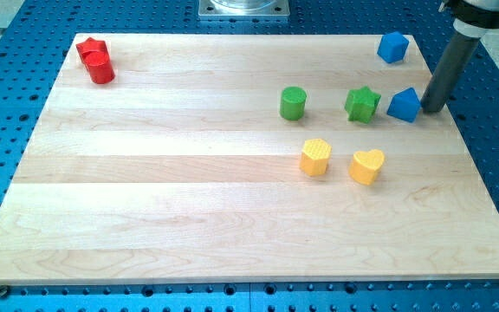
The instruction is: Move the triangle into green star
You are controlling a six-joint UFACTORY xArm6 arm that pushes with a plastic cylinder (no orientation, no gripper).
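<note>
The blue triangle block (404,105) lies at the view's right on the wooden board, a small gap to the right of the green star (362,104). My tip (430,108) is just to the right of the blue triangle, touching or nearly touching its right side. The dark rod rises from there toward the view's top right.
A green cylinder (293,103) stands left of the star. A yellow hexagon-like block (315,157) and a yellow heart (367,166) lie below them. A blue block (392,47) sits at the top right. Two red blocks (97,60) are at the top left.
</note>
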